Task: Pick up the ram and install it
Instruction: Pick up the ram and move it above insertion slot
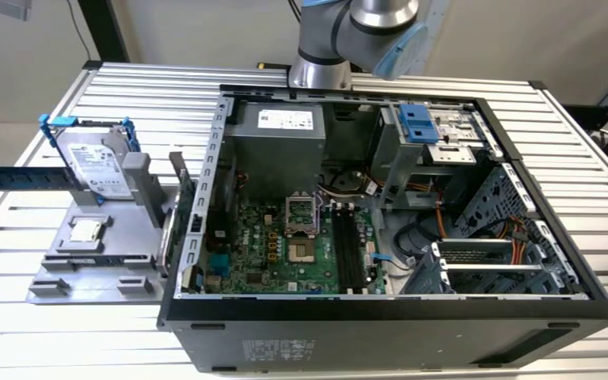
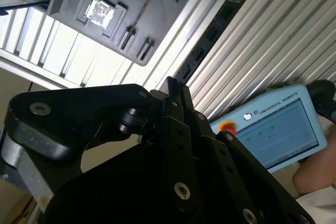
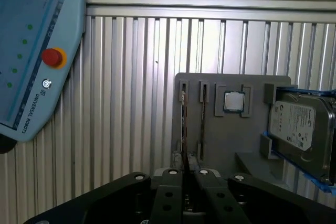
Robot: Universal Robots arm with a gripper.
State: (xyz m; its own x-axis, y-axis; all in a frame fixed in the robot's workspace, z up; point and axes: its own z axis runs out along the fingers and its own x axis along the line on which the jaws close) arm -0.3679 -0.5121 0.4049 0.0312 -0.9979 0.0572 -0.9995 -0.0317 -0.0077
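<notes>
Pickup looked done to me: the ram (image 2: 210, 36) stuck straight out from the tips of the pincer (image 2: 172, 88), which was closed tight on one end of it. In the second wrist view the stick showed its dark flat side against the ribbed bench (image 2: 273, 40). In the first wrist view the ram (image 3: 184, 129) was edge-on, a thin line running out from the pincer (image 3: 185, 176).

Beneath it sat the gray holder (image 2: 142, 3). One of its narrow slots (image 2: 144, 48) looked empty, so I judged the stick to be free of it and up in the air. The holder carried the hard drive (image 3: 299, 124), a small square chip (image 3: 233, 102) and another ram stick.

Installing was all left to do. In the exterior view the computer case (image 1: 389, 332) lay open in the middle of the frame. The long black memory slots (image 1: 348, 245) on its board had nothing standing in them, as far as I could tell. The arm (image 1: 351, 32) entered at the top edge of that frame, behind the case. A pale blue teach pendant (image 3: 31, 61) was off to one side, well apart from the holder.
</notes>
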